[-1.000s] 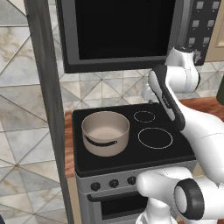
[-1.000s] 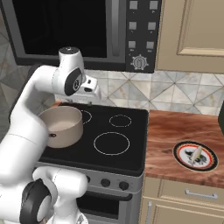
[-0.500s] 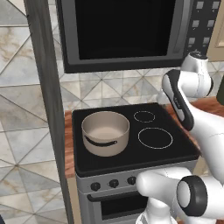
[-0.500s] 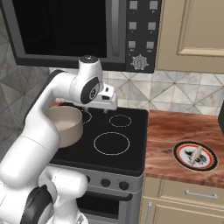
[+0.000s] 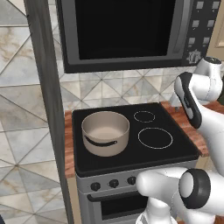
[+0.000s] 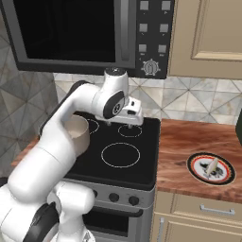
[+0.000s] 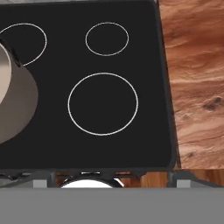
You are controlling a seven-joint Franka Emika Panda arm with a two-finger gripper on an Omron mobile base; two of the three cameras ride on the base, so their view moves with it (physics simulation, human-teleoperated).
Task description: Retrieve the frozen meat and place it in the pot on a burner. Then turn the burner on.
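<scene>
No text, brand, number or sign can be read. The buttons and the dial on the microwave (image 6: 85,35) control panel (image 6: 151,33) are too small and blurred to tell.

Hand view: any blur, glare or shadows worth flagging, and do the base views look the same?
Hand view: sharp, the black stove top flat matte with no glare; the pot cut off at the left edge. Left base view: soft shading inside the pot, microwave door dark, nearly reflection-free. Right base view: even light, faint sheen on the wooden counter.
</scene>
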